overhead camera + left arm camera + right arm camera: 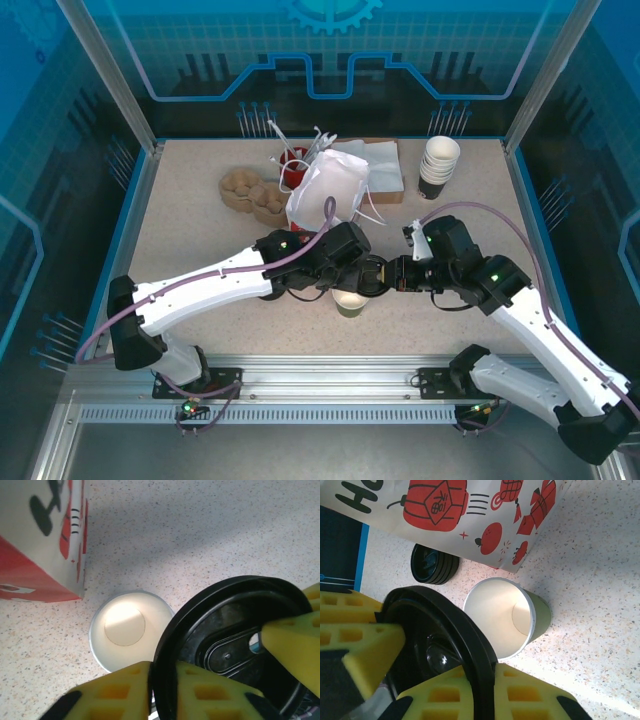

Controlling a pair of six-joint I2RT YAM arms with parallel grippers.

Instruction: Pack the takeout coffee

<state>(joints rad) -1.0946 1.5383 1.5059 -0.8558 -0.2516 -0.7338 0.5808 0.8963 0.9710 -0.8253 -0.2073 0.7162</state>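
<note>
2 grippers meet at the middle of the speckled table (190, 245), both on 1 black lid (375, 272). At the far left, around 10 o'clock from that meeting point, lies a tan moulded cup carrier (250, 192), and at 12 o'clock stands the red-and-white paper bag (325, 190), upright and printed with red lanterns and fruit. The left gripper (364, 272) reaches in from 9 o'clock; its jaws are narrow, the yellow pads (125, 690) sitting on either side of the lid's rim. The lid is round, glossy black plastic and stands on edge, tilted, off the table. Just below it, near 6 o'clock, the takeout coffee cup (350, 302) stands upright and uncovered on the table: a short paper cup with an olive-brown wall, a rolled rim and a pale cream inside, much lower than the bag beside it. The right gripper (392, 275) comes from 3 o'clock, jaws pinched on the opposite rim. Against the bag's foot rests a low stack of black lids. At 1 o'clock stands 1 stack of white-lined cups (438, 160).
</note>
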